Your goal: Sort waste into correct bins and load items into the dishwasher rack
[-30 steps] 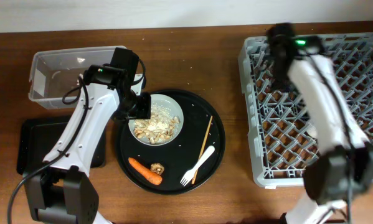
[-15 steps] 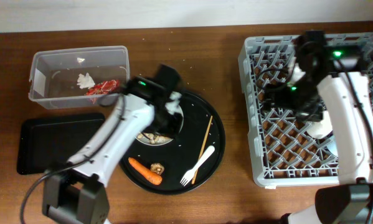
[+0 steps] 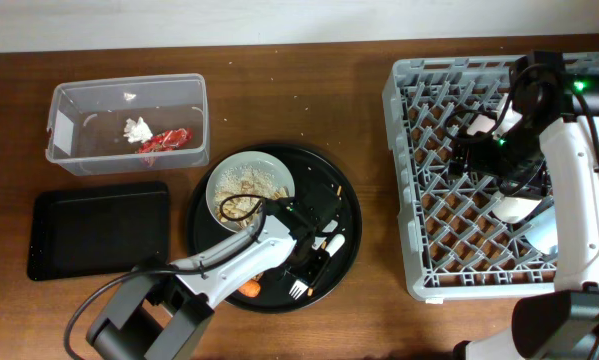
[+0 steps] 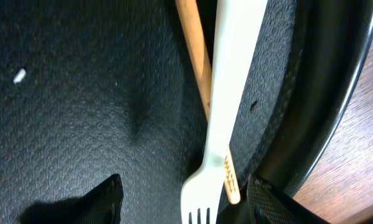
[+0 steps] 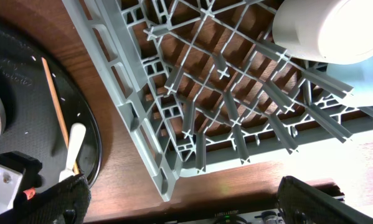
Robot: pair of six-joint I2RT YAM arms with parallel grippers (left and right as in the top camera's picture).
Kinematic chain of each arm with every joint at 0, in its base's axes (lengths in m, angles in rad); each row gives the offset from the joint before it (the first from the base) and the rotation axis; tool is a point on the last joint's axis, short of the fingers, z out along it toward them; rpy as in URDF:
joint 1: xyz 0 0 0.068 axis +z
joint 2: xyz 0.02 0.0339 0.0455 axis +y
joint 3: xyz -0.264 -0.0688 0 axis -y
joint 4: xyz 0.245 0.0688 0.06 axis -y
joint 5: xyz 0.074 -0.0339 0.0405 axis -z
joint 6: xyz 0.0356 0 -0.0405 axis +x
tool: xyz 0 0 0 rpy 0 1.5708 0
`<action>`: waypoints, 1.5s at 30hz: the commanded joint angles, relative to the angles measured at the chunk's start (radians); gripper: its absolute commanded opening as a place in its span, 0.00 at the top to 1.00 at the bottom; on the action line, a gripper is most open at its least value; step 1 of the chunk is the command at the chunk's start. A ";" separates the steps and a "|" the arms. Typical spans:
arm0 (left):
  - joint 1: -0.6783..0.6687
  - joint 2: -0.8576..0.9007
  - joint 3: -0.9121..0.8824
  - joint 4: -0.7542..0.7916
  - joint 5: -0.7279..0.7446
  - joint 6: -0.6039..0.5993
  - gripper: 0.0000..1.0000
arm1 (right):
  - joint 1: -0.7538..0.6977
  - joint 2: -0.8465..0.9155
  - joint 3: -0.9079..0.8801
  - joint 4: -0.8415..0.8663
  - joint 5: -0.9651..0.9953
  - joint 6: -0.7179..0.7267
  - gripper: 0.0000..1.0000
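My left gripper (image 3: 314, 258) hangs low over the round black tray (image 3: 344, 205). It is open, and its fingers (image 4: 186, 205) straddle the tines of the white plastic fork (image 4: 226, 93). The wooden chopstick (image 4: 195, 56) lies under and beside the fork. The pale bowl (image 3: 249, 188) holds beige food scraps. The carrot (image 3: 249, 290) peeks out from under my left arm; the brown lump is hidden. My right gripper (image 3: 471, 150) is open and empty (image 5: 189, 205) above the grey dishwasher rack (image 3: 429, 240), which holds a white cup (image 3: 519, 208) and a light blue cup (image 3: 544, 235).
The clear tub (image 3: 69, 100) at the back left holds the white tissue (image 3: 136, 128) and the red wrapper (image 3: 166, 139). The shallow black rectangular tray (image 3: 99, 228) lies in front of it. The right wrist view shows the rack's corner (image 5: 167, 174) and the round tray's edge (image 5: 93, 143).
My left arm has left the bowl and swung down to the fork and chopstick at the tray's right side. My right arm has moved closer to me over the rack.
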 commanded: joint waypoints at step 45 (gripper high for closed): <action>0.074 -0.080 0.372 0.071 -0.055 -0.230 0.26 | -0.355 0.001 -0.002 -0.012 -0.146 -0.095 0.01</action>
